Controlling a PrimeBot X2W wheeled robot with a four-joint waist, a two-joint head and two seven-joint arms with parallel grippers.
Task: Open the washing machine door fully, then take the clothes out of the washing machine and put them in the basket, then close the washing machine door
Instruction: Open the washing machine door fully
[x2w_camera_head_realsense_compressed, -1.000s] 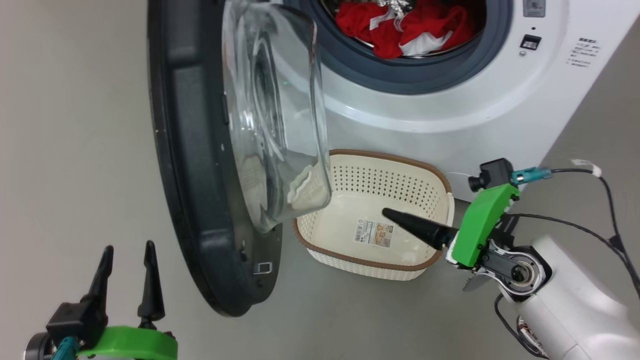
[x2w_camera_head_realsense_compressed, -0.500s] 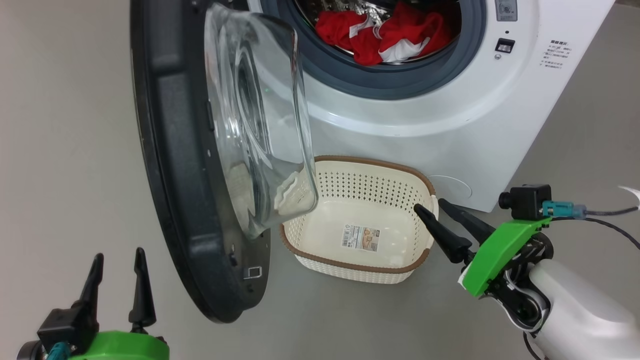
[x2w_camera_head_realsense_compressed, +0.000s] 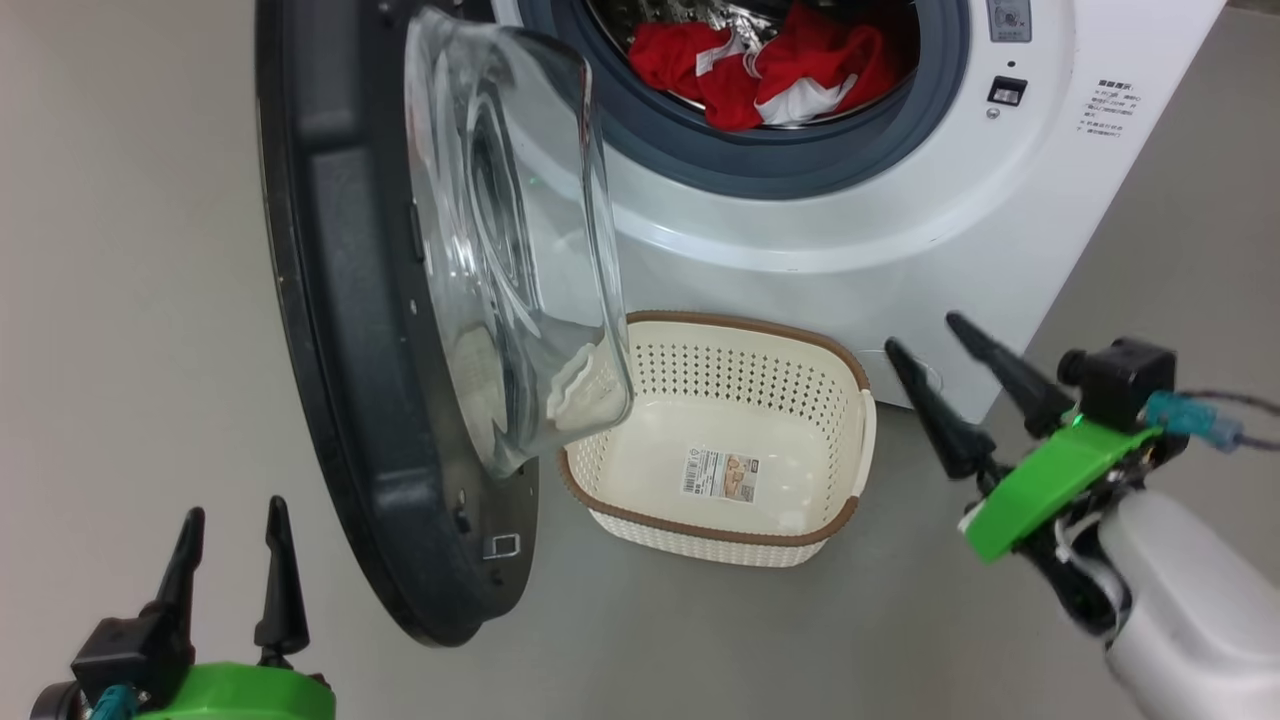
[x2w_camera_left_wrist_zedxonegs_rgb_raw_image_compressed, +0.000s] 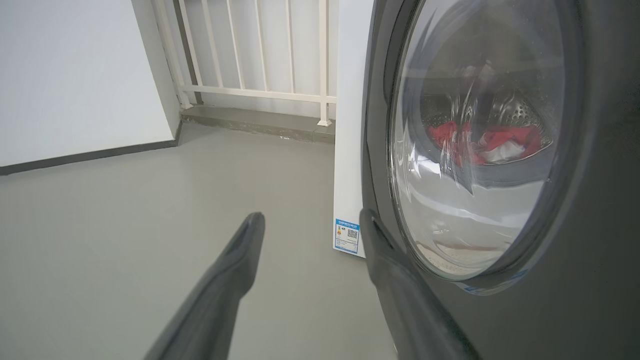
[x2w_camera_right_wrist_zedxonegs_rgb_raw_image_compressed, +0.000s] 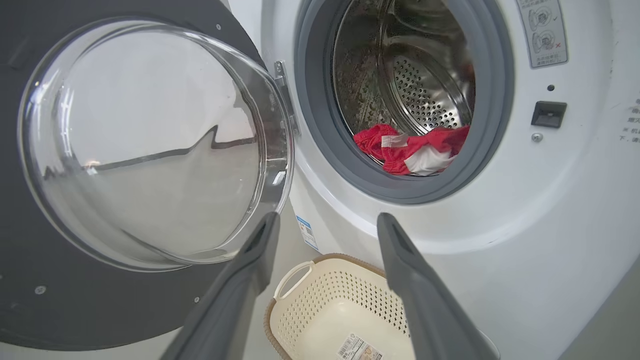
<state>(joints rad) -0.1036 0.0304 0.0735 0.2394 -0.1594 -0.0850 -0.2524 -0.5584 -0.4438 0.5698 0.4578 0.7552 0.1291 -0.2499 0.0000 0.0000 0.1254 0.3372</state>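
The clothes (x2w_camera_head_realsense_compressed: 770, 75) lie inside the washing machine (x2w_camera_head_realsense_compressed: 850, 240) as a red and white bundle. They rest at the bottom of the steel drum (x2w_camera_right_wrist_zedxonegs_rgb_raw_image_compressed: 425, 95), just behind the grey ring (x2w_camera_head_realsense_compressed: 760, 165) of its mouth. The door (x2w_camera_head_realsense_compressed: 340, 350) of the washing machine stands wide open at the left side of that mouth. Its black rim is turned away from the machine's front, and its clear glass bowl (x2w_camera_head_realsense_compressed: 500, 250) bulges toward the space before the mouth. The basket (x2w_camera_head_realsense_compressed: 740, 322) stands upright on the grey floor (x2w_camera_head_realsense_compressed: 120, 300), directly in front of the washing machine and below the mouth. A label sticker (x2w_camera_head_realsense_compressed: 720, 472) is on its bare bottom. The lower edge of the glass bowl hangs over the corner of the basket nearest to the door. The right gripper (x2w_camera_head_realsense_compressed: 921, 332) is before the lower right corner of the washing machine, beside the basket but apart from it. Its two fingers are spread wide, hold nothing, and point up toward the machine. The left gripper (x2w_camera_head_realsense_compressed: 234, 506) is low on the outer side of the door, away from the machine's mouth. Its fingers are also apart and hold nothing. In the left wrist view the clothes show through the glass, and a blue-white label (x2w_camera_left_wrist_zedxonegs_rgb_raw_image_compressed: 347, 236) sits low on the side of the washing machine.
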